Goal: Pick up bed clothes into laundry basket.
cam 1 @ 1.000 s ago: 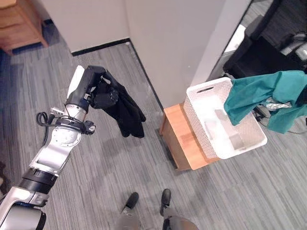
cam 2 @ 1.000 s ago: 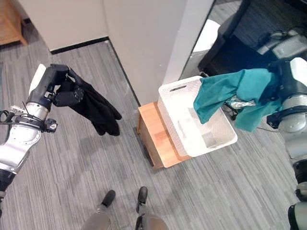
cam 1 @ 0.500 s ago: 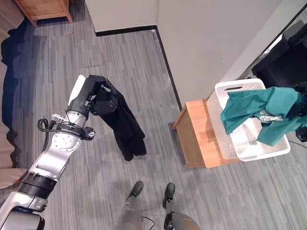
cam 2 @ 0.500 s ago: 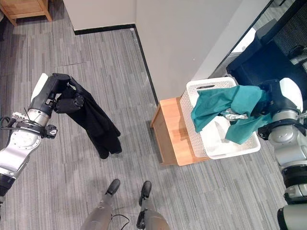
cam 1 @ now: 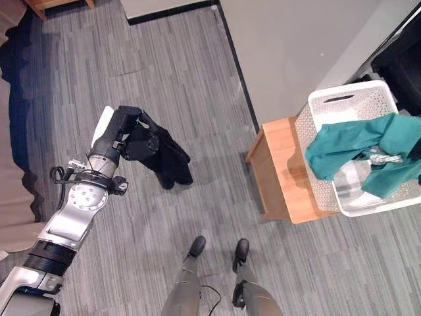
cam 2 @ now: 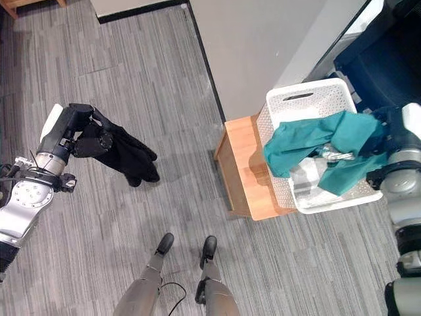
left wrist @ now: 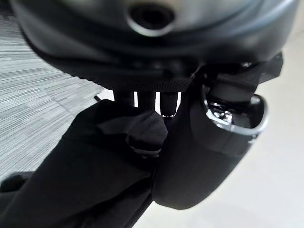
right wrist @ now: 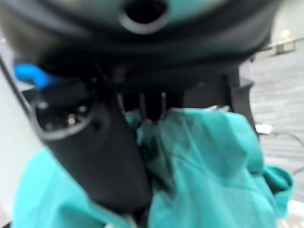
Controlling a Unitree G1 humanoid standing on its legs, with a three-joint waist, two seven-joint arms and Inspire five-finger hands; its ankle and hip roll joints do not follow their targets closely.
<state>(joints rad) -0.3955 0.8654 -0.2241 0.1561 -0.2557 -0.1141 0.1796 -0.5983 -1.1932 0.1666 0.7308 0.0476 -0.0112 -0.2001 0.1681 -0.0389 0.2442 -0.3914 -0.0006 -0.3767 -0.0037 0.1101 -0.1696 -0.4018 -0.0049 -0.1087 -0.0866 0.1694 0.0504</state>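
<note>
A white laundry basket (cam 1: 319, 110) stands on a low wooden stool (cam 1: 283, 168) at the right. A teal garment (cam 1: 355, 141) hangs over the basket's opening, drooping into it and over its near-left rim. My right hand (cam 2: 395, 128) is shut on the teal garment (right wrist: 204, 161), level with the basket's right rim. At the left, my left hand (cam 1: 131, 135) is shut on a black garment (cam 1: 168, 161), held up over the floor; the black cloth (left wrist: 85, 166) hangs down from the curled fingers.
A grey wall (cam 1: 296, 46) with a black skirting strip rises behind the stool. Grey striped carpet (cam 1: 197, 85) spreads between my two arms. A dark chair (cam 2: 375, 59) stands beyond the basket. A wooden cabinet's corner (cam 1: 56, 3) shows far left.
The camera has shifted. The teal garment has come down onto the basket with my right hand. The black garment hangs more bunched beneath my left hand.
</note>
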